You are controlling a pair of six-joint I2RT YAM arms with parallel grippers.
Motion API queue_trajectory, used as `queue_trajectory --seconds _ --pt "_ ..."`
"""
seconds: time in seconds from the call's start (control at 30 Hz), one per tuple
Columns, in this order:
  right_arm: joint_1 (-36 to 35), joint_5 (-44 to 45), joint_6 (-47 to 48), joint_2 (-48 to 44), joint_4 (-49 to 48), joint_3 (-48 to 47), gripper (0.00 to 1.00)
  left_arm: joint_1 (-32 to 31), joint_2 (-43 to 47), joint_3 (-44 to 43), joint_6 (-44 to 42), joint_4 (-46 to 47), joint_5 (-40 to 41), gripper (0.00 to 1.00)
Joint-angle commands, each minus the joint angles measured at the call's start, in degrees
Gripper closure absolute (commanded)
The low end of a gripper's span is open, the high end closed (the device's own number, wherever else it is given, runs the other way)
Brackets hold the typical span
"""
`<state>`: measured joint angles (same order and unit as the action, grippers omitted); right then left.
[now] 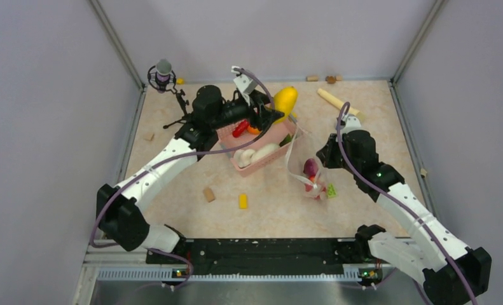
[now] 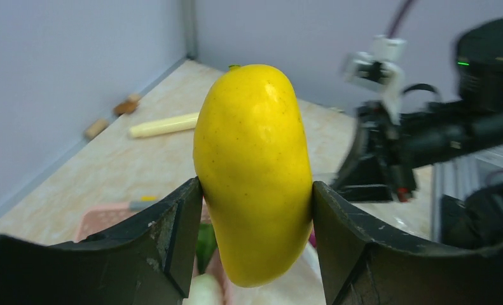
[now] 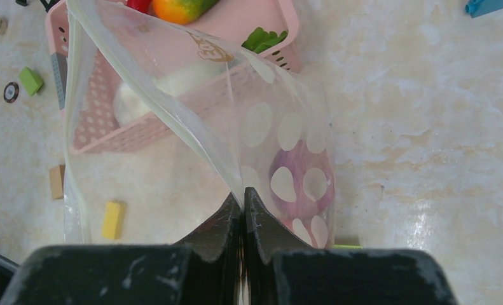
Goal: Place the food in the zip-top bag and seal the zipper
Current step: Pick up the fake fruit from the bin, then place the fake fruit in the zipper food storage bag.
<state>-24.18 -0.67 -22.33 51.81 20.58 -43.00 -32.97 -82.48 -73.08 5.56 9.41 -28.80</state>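
Left wrist view: the left tool grips a yellow mango between part-spread jaws, lifted above the basket toward the counter's far edge. The right tool is pinched tight on the bag's mouth edge, right of the counter's middle, holding it up and open. An onion lies inside, and the zipper is unsealed.

The step in hand looks like carrying the mango to the bag. The next move calls for swinging it right, over the mouth, and lowering before release, since the film is slack. A chili, white pieces and a second mango wait in the basket.

The counter is pale marbled beige, with small blocks toward the near edge, a stick at far right and a microphone in the far left corner. Grey walls enclose three sides.
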Motion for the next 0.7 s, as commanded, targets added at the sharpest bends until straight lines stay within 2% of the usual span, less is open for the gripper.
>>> queue_trajectory --seconds 0.0,0.03,0.13,0.27,0.4,0.5,0.67 --pt "0.22 -1.45 -0.3 -1.02 -1.07 -0.35 0.97 -3.12 2.72 3.77 2.62 10.04 -19.19 1.0" --pt "0.28 -1.71 -0.34 -1.12 -1.09 -0.35 0.97 -3.96 2.83 3.95 1.6 9.93 -21.5 1.0" --pt "0.25 -1.91 -0.34 -1.25 -0.95 -0.41 0.97 -8.52 3.24 3.88 -9.84 3.11 -27.9 1.0" --pt "0.28 -2.21 -0.39 -1.97 -0.81 -0.5 0.97 -12.76 3.19 4.9 -23.29 -5.98 -29.25 1.0" --pt "0.2 -2.44 -0.34 -2.46 -0.81 -0.53 0.97 -13.73 -0.07 2.61 -30.45 -14.56 -30.8 1.0" --pt "0.27 -2.7 -0.35 -2.48 -0.85 -0.43 0.97 -13.77 -3.41 -0.91 -40.05 -24.51 -33.51 1.0" --pt "0.26 -3.67 -0.25 -2.25 -1.21 -0.33 0.97 -14.03 -7.96 -5.68 -42.82 -29.22 -34.01 1.0"
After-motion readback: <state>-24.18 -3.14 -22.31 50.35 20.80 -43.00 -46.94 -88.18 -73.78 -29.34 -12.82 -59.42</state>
